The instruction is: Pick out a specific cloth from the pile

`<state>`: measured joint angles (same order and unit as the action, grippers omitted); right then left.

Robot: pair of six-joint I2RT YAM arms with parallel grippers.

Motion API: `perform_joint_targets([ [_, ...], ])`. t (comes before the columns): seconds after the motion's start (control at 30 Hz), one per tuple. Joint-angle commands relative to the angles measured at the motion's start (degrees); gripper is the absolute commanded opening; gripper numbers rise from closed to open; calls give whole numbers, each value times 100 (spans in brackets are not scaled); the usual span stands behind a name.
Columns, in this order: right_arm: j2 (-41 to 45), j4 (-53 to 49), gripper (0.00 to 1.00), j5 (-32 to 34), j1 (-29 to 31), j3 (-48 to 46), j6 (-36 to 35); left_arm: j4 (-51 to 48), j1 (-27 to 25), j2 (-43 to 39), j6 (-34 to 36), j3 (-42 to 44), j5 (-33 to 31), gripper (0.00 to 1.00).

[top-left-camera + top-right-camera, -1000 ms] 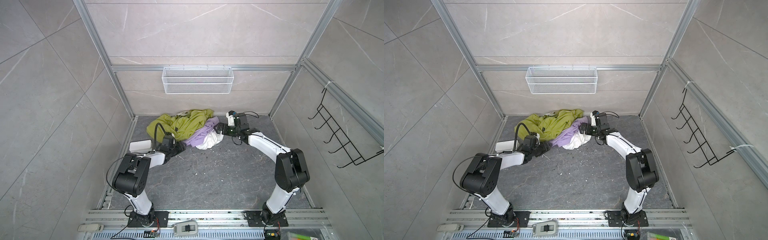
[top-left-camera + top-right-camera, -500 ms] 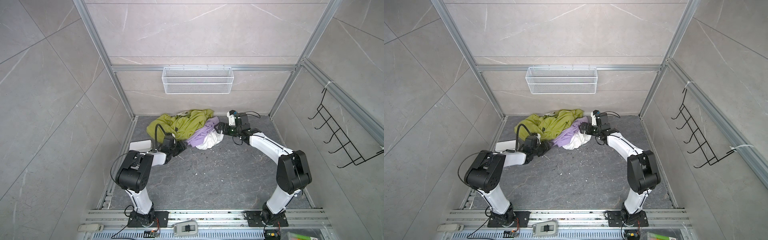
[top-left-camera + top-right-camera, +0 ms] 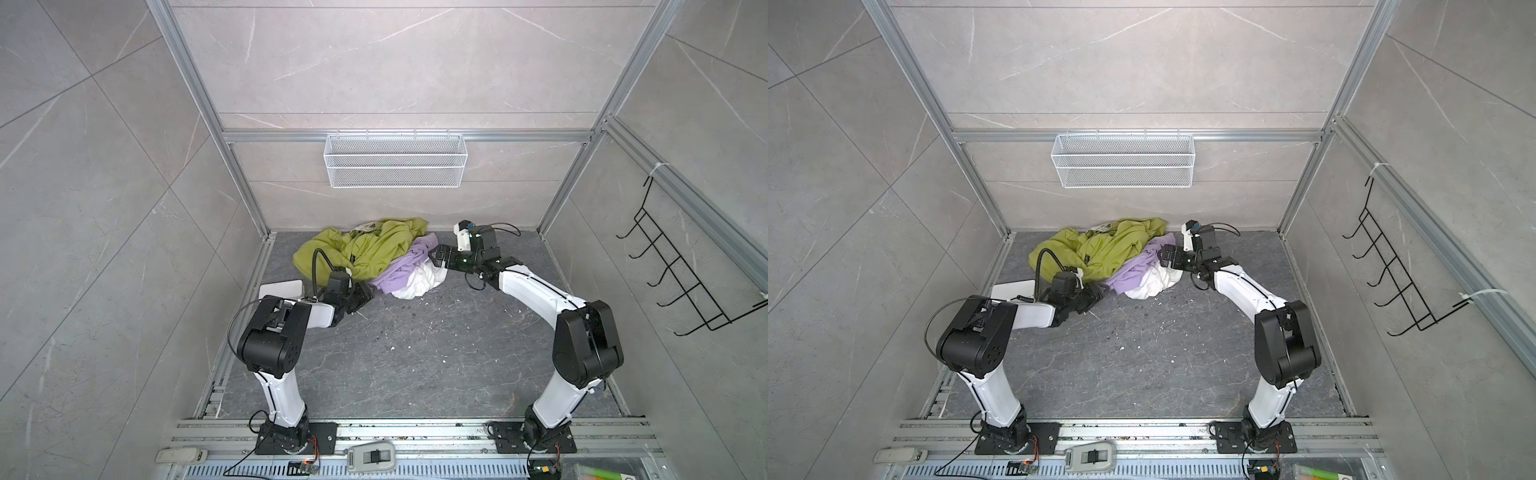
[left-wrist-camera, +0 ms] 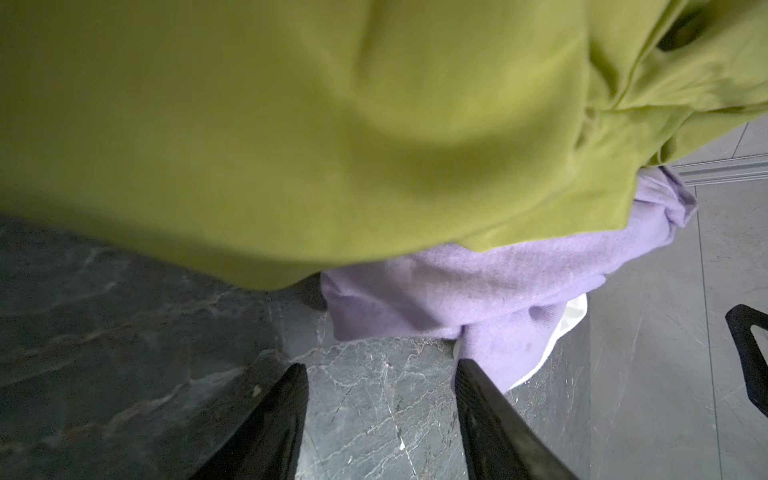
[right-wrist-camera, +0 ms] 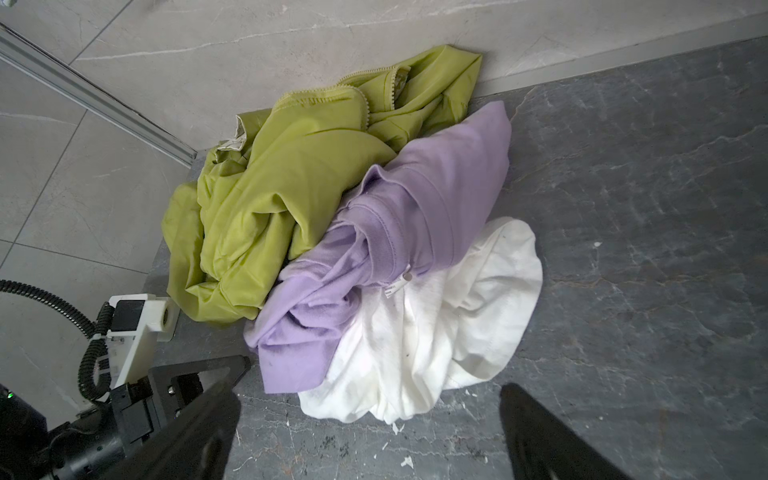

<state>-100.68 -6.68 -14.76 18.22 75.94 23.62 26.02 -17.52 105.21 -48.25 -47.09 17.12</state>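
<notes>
The pile [image 3: 374, 257] lies on the table [image 3: 415, 353] against the back wall. It has three pieces: one green garment [image 3: 365, 249], one white garment [image 3: 419, 284], and the lilac cloth [image 3: 405, 270] between them. The green garment overlaps the cloth, and the cloth lies over the white garment. The left gripper [image 4: 380, 368] is spread and holds nothing, just short of the cloth's corner. The right gripper [image 5: 370, 388] is spread wide near the white garment. One wire basket [image 3: 395, 166] and one hook rack [image 3: 681, 282] hang on the walls.

The olive-green garment [image 4: 291, 124] overlaps the lilac cloth [image 4: 478, 291], with the left gripper [image 4: 380, 365] parted above dark floor [image 4: 124, 311]
</notes>
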Motion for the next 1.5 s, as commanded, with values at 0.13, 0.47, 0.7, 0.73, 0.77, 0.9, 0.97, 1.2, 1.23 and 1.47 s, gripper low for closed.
perform_joint_targets([
  [0.13, 207, 12, 100, 51, 20, -127, 38, 152, 91, 77, -26, -223, 123, 56],
  [0.47, 268, -18, 100, 134, 18, -175, -19, 180, 128, 310, -87, -484, 294, 43],
  [0.7, 293, -62, 100, 142, 20, -186, -50, 202, 127, 400, -105, -624, 362, 35],
  [0.73, 303, -62, 100, 147, 16, -185, -59, 193, 127, 408, -98, -636, 368, 33],
  [0.77, 297, -63, 100, 156, 22, -197, -59, 195, 127, 419, -90, -650, 370, 31],
  [0.9, 308, -71, 100, 164, 15, -188, -74, 210, 131, 465, -97, -681, 405, 26],
  [0.97, 321, -80, 100, 171, 16, -185, -84, 210, 122, 459, -92, -679, 424, 26],
  [1.2, 316, -77, 100, 167, 20, -186, -77, -424, 25, 154, 385, -694, 333, 38],
  [1.23, 316, -73, 100, 170, 19, -180, -76, -522, 0, 100, 468, -666, 291, 40],
  [1.47, 292, -43, 100, 107, 22, -179, -7, -1250, -266, -138, 1170, -755, -91, 63],
])
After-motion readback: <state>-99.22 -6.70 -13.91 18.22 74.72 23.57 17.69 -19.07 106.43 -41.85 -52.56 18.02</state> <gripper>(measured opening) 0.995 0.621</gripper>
